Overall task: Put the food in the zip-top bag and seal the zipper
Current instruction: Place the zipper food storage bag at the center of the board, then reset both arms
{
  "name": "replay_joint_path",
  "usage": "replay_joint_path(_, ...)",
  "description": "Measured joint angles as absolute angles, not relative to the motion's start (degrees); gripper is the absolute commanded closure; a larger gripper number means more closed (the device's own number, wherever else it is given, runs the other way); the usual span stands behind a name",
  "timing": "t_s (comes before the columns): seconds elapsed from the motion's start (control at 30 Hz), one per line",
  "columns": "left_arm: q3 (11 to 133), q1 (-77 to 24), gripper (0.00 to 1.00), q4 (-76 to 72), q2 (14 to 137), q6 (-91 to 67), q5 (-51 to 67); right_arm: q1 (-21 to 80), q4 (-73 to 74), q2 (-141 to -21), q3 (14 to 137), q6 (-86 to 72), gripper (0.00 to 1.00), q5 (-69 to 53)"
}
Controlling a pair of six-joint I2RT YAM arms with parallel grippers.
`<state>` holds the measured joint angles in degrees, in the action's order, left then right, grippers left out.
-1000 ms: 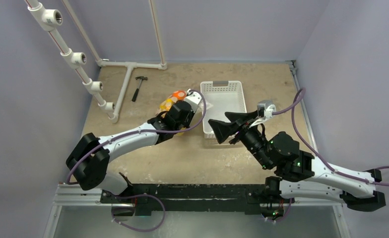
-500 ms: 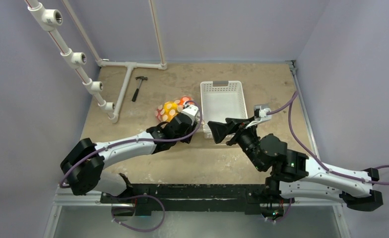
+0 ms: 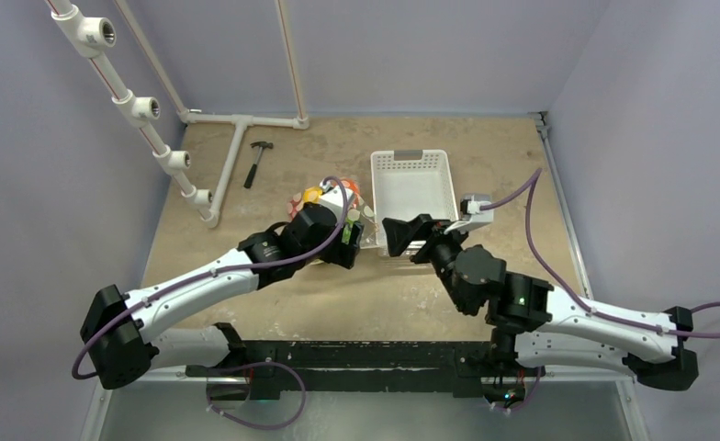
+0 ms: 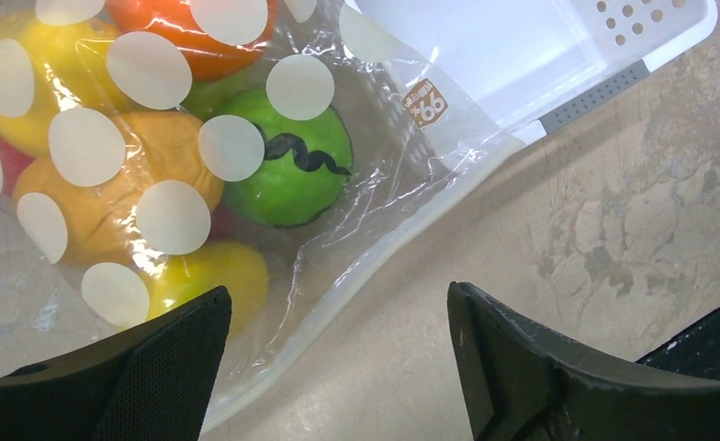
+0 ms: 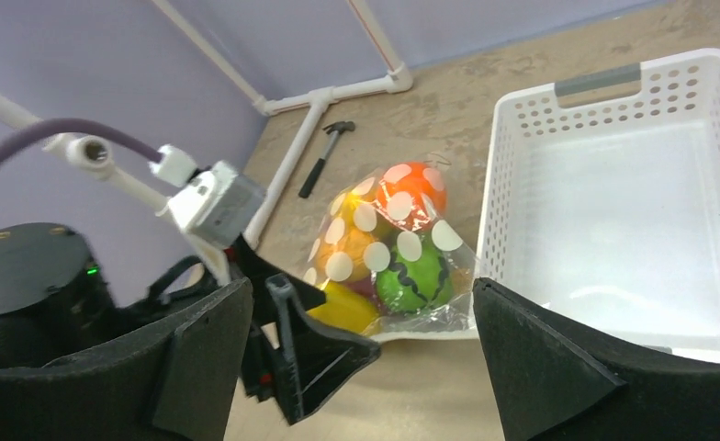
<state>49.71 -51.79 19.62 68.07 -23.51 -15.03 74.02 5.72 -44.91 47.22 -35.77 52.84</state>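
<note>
L arm (image 3: 200,280) & R arm (image 3: 581,322) stretched fwd, converging; both jaws wide apart

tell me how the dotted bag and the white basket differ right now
The bag is clear, soft and crinkled, printed with white dots; the basket is opaque white, stiff, with perforated walls. The bag bulges with toy fruits, while the basket shows nothing inside. From above the bag covers less ground than the basket. Both rest on the table, side by side, the bag's edge against the basket.
</note>
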Motion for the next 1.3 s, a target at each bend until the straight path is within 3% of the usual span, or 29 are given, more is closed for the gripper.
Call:
replay_joint_path(0.23,54.92,-51.79,0.07,26.09,67.2,-23.42,-16.08,66.32,0.93,-50.96,47.16,-32.14,0.05,50.06)
replay_joint_path(0.5,60.14,-50.39,0.02,31.03,65.06,-22.79,-18.79,53.82,-5.37,-54.39,47.16,-26.41,0.01,37.93)
replay_joint_path(0.9,60.29,-29.02,0.01,29.12,63.64,-18.52,-9.58,26.46,-7.29,-58.13,49.52,-24.36,0.01,17.37)
replay_joint_path(1.13,60.03,-20.1,0.01,26.48,62.11,-18.98,-7.55,19.44,-7.38,-55.92,51.92,-24.53,0.01,12.29)
replay_joint_path(1.3,57.14,-19.53,0.01,24.29,56.36,-18.94,-9.32,19.38,-7.55,-51.75,51.92,-23.68,0.01,9.39)
